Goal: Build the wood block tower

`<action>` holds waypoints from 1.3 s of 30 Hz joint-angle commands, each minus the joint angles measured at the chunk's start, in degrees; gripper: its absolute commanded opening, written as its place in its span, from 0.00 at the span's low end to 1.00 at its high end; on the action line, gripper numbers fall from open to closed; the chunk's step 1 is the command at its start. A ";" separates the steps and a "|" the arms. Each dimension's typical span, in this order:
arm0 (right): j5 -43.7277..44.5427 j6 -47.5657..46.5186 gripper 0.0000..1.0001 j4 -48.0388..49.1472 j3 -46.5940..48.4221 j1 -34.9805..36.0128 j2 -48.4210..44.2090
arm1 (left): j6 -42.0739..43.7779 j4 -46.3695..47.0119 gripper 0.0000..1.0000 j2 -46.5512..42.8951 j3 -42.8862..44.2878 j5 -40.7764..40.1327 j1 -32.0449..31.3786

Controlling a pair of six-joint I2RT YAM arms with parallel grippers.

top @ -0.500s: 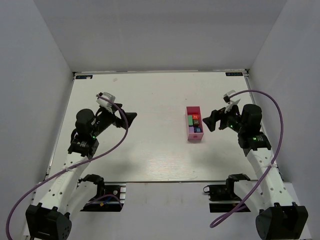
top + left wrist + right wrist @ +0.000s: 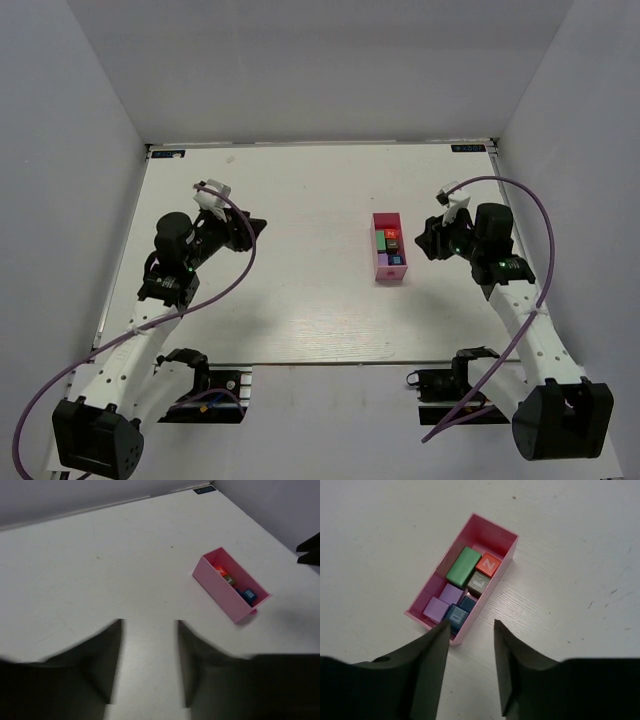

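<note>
The wood blocks [image 2: 388, 246] lie packed inside a pink box [image 2: 386, 219] right of the table's middle, none stacked as a tower. The right wrist view shows a green block [image 2: 463, 566], a red one [image 2: 488, 564], a brown one [image 2: 478, 583], two purple ones [image 2: 452, 594] and two dark blue ones [image 2: 455, 616]. My right gripper [image 2: 423, 240] hovers just right of the box, open and empty, its left fingertip [image 2: 441, 630] over the box's near corner. My left gripper [image 2: 258, 228] is open and empty, far left of the box [image 2: 220, 592].
White walls close in the table on the left, back and right. The right arm's black fingers [image 2: 309, 550] show at the edge of the left wrist view. Purple cables loop over both arms.
The right wrist has lifted and drawn back slightly by the box. The left gripper has shifted a little up and to the left. The box and blocks have not moved.
</note>
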 commanded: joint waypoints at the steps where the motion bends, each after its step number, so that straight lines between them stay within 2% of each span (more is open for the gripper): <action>1: 4.14 0.41 0.50 -1.02 4.92 0.61 1.54 | -1.26 -2.44 0.72 0.23 2.52 -4.00 0.21; 3: 8.97 0.67 0.58 -1.28 6.15 1.05 4.35 | -2.05 -3.14 0.73 0.83 2.52 -6.46 0.21; 4: 10.02 0.59 0.58 -1.37 6.59 1.31 6.27 | -2.92 -4.10 0.79 1.80 2.52 -7.86 0.21; 5: 11.95 0.50 0.60 -1.63 7.38 1.40 7.42 | -3.45 -4.81 0.80 2.42 3.30 -7.88 0.21; 12: 11.53 -0.30 0.59 -3.22 13.62 3.33 19.29 | -4.07 -7.10 0.80 5.58 5.16 -7.27 0.21; 16: 11.79 0.93 0.56 -4.27 18.37 5.26 27.54 | -4.60 -7.10 0.76 5.59 5.16 -6.04 0.21; 27: 17.68 3.22 0.56 -2.52 20.40 10.36 36.35 | -6.18 -6.57 0.73 6.20 5.16 -2.87 0.21; 39: 26.10 7.17 0.50 1.08 18.38 13.09 38.20 | -6.18 -6.57 0.72 6.20 5.16 -2.87 0.21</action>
